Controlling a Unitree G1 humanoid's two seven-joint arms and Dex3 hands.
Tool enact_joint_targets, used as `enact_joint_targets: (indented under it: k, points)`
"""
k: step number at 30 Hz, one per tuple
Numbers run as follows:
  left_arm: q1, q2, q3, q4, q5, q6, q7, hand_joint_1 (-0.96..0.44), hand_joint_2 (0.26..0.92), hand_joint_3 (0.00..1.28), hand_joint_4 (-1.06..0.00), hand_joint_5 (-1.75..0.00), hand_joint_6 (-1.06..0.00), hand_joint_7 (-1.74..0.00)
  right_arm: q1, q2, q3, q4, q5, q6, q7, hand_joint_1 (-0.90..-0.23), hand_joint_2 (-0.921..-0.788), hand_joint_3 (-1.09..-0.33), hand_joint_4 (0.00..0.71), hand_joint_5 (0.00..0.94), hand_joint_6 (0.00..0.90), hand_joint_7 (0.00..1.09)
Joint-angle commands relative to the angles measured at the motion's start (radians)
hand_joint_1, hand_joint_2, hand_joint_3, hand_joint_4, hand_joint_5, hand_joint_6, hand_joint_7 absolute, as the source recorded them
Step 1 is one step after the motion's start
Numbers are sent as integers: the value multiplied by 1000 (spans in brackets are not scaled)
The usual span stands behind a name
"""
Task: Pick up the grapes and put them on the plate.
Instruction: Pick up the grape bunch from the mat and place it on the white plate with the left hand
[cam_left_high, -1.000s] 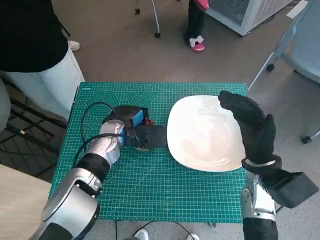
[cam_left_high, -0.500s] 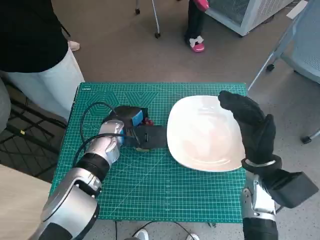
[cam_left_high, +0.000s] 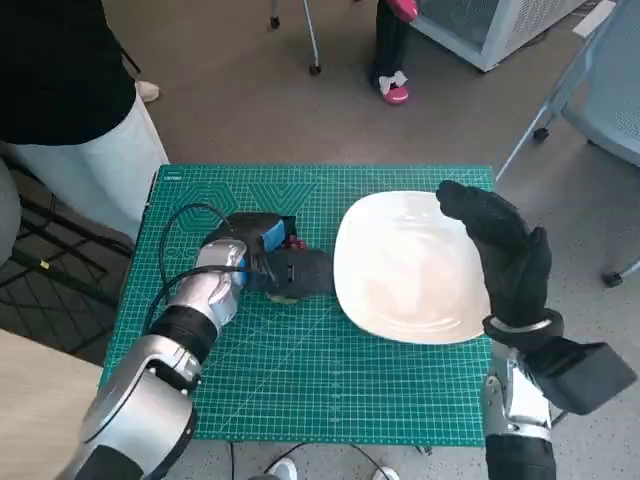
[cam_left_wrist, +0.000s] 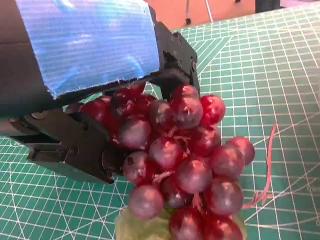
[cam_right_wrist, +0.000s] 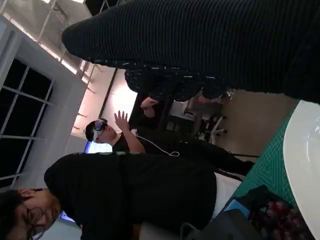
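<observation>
A green cutting mat (cam_left_high: 300, 380) is seen covering the table. A white plate (cam_left_high: 400, 290) is set on its right half. The left hand (cam_left_high: 285, 262) is laid on the mat just left of the plate, closed over the grapes (cam_left_high: 294, 243), mostly hidden. The right hand (cam_left_high: 505, 258) is held upright over the plate's right rim, fingers apart. A person (cam_left_high: 70, 110) is seen standing at upper left.

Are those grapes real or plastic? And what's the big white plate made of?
Grapes: probably plastic. The skins are evenly glossy, and a thin reddish plastic-looking stem strand and pale green leaf show beneath. I can't be sure.
Plate: smooth, slightly shiny white, like glazed ceramic or hard plastic; the look doesn't settle which.
</observation>
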Motion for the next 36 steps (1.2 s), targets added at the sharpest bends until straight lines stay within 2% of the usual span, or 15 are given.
enact_joint_targets:
  k: [1,7,14,19,24,29,36]
  points:
    - [12,19,10,-28,-9,3,-12,1,921,221,-505,-1466,-485,-1198,6,3,-1,19,-10,4,-5,-608,-921,-880,369,1,-1,484]
    - [23,43,29,-102,-19,8,-18,1,921,200,-515,-1475,-531,-1133,4,3,0,21,-11,2,-5,-611,-921,-879,369,1,-1,484]
    - [56,90,68,-265,-38,29,-40,2,921,182,-533,-1480,-560,-1076,-4,4,1,27,-12,2,-6,-611,-921,-879,368,0,-1,484]
    - [89,127,102,-424,-44,63,-68,3,921,209,-494,-1414,-511,-1243,-8,2,1,24,-12,8,-5,-611,-921,-881,367,0,-1,483]
    - [136,171,143,-625,-45,95,-101,3,921,190,-520,-1449,-541,-1140,-15,-1,0,28,-11,9,-3,-611,-921,-882,367,0,-1,482]
    - [179,205,184,-810,-40,121,-128,2,921,161,-564,-1328,-548,-1207,-19,-2,0,33,-9,9,-1,-610,-921,-883,367,0,-1,481]
    - [197,213,208,-924,-18,144,-132,2,921,142,-562,-1283,-586,-1213,-24,-4,-2,38,-9,6,0,-610,-921,-883,367,0,-1,481]
